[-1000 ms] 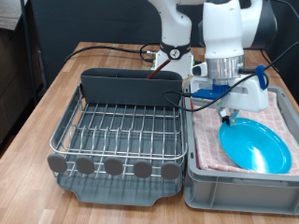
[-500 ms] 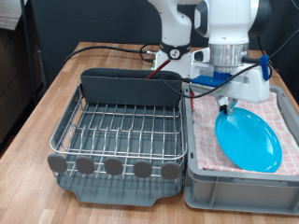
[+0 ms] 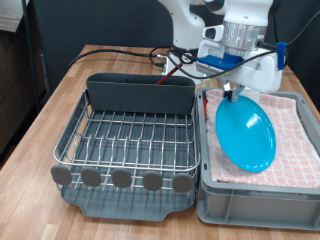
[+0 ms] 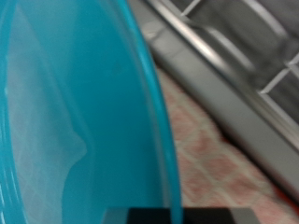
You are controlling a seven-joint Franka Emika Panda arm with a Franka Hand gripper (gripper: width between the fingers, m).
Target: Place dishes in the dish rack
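Note:
My gripper is shut on the top rim of the round light-blue plate and holds it tilted on edge above the grey bin lined with pink checked cloth. The plate fills most of the wrist view. The dish rack, a silver wire grid on a dark grey tray with a grey caddy at the back and round discs at the front, stands at the exterior view's left of the bin and holds no dishes. The white cup and the wooden spoon are out of view.
The rack and bin sit side by side on a wooden table. Cables run across the table behind the rack. The robot base stands at the back. The bin's wall and pink cloth show beside the plate in the wrist view.
My gripper has risen and moved toward the exterior view's left, lifting the plate from lying flat on the cloth to hanging nearly on edge.

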